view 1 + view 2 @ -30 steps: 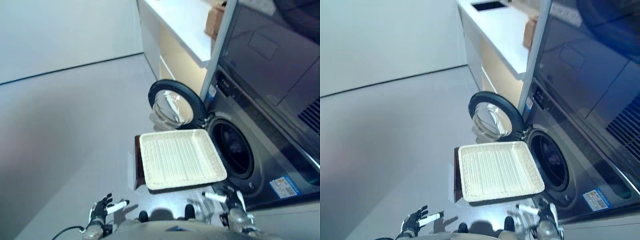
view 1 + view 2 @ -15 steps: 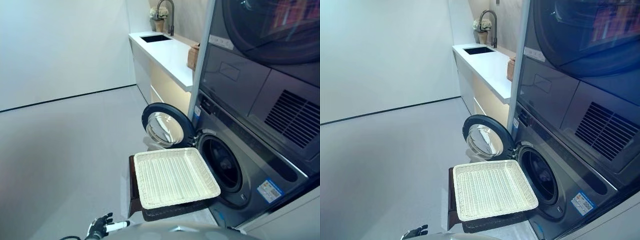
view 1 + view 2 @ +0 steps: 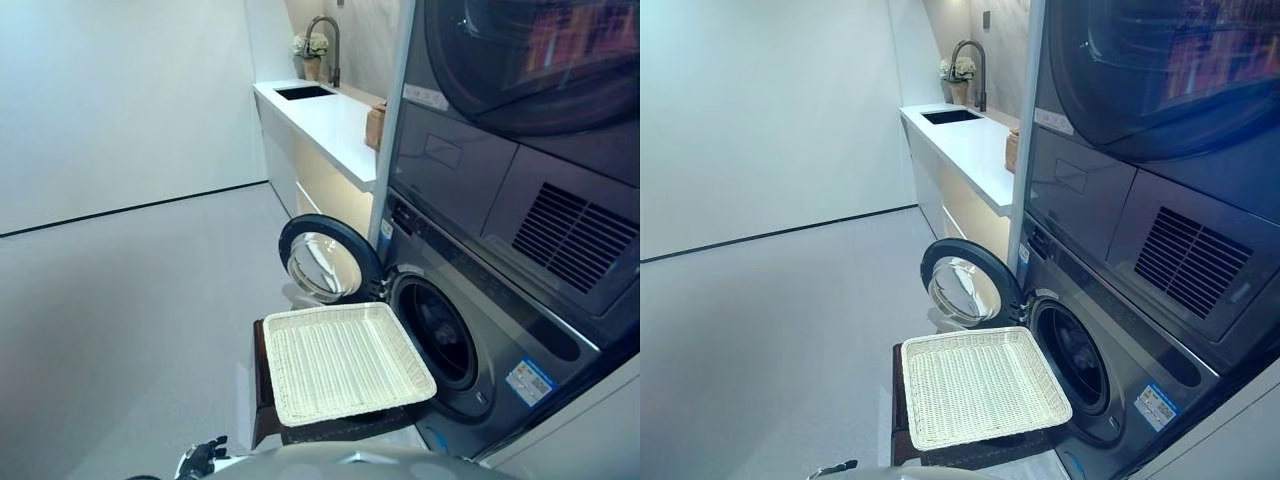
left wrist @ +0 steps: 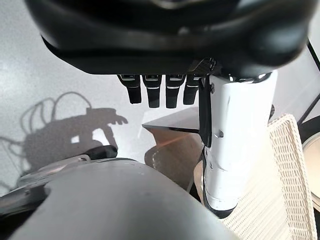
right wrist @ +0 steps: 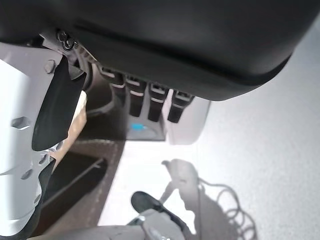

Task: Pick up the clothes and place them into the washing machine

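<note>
The dark washing machine (image 3: 500, 340) stands at the right with its round door (image 3: 322, 262) swung open and the drum opening (image 3: 432, 335) dark inside. In front of it a white wicker basket (image 3: 345, 360) rests on a dark stand (image 3: 265, 400); I see no clothes in it or anywhere else. My left hand (image 3: 203, 460) peeks in at the bottom edge. In the left wrist view my left hand (image 4: 165, 35) hangs open with straight fingers (image 4: 160, 92), beside the basket (image 4: 285, 175). My right hand (image 5: 175, 40) is open too, holding nothing, near the stand (image 5: 75, 180).
A dryer (image 3: 520, 130) is stacked above the washer. A white counter (image 3: 325, 115) with a sink, a tap (image 3: 322, 40), a small flower pot (image 3: 308, 55) and a brown box (image 3: 376, 125) runs along the back. Grey floor (image 3: 130, 310) spreads to the left, up to a white wall.
The camera has tilted up: the dryer and counter now show and the basket sits lower. My right hand has left the eye views and the left shows only at the edge.
</note>
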Controlling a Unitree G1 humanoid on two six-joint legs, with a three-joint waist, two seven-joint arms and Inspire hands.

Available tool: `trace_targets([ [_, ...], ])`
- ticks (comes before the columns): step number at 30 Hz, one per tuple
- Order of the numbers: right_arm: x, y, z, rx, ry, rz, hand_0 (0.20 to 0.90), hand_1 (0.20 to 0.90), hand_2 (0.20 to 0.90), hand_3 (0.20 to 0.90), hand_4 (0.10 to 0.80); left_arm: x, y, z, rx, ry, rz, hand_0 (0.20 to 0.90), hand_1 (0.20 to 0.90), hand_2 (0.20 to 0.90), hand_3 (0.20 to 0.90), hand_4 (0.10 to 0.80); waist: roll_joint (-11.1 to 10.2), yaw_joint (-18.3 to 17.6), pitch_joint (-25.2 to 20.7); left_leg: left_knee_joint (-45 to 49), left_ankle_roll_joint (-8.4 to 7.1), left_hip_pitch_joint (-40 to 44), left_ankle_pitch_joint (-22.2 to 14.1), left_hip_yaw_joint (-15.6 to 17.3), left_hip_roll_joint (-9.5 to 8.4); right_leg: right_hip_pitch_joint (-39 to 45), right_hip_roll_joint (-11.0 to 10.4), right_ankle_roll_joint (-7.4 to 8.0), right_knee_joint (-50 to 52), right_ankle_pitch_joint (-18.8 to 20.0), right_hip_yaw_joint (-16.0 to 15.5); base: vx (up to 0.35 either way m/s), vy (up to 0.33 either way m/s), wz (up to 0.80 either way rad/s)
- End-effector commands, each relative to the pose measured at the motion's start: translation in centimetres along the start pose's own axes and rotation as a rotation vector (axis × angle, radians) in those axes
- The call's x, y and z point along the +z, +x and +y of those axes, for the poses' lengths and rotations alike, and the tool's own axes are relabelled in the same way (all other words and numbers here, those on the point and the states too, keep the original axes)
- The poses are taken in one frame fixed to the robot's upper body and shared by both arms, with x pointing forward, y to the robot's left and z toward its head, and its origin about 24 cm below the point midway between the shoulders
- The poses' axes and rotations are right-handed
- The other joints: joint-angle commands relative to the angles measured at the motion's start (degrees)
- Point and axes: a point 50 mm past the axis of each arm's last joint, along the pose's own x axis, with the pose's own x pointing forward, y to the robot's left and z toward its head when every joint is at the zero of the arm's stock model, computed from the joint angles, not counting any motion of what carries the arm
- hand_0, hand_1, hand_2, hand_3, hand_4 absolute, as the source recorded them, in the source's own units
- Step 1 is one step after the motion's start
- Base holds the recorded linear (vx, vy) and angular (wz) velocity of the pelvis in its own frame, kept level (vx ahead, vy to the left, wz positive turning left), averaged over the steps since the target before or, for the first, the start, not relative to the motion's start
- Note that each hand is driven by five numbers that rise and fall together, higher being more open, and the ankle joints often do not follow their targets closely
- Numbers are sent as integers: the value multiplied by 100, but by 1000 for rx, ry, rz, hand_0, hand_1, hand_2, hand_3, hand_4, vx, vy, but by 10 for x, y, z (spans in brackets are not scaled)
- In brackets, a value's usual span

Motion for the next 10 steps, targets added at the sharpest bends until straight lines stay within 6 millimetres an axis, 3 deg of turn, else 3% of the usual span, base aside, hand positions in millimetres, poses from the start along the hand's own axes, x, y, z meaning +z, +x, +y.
trace_targets([
  [1, 24, 4, 2, -14, 22, -59, 900, 900, 900, 900, 800, 19, 4, -1, 7, -7, -51, 900, 900, 900, 900, 800, -81, -28, 39, 242, -237, -353, 40, 10, -118, 298, 139, -82, 182, -540, 2, 0, 0, 0],
  [10, 27, 4, 2, -17, 26, -65, 900, 900, 900, 900, 800, 19, 5, -1, 12, -13, -46, 900, 900, 900, 900, 800, -75, -33, 29, 223, -245, -385, 49, 0, -115, 268, 128, -77, 162, -528, -2, 0, 0, 0],
])
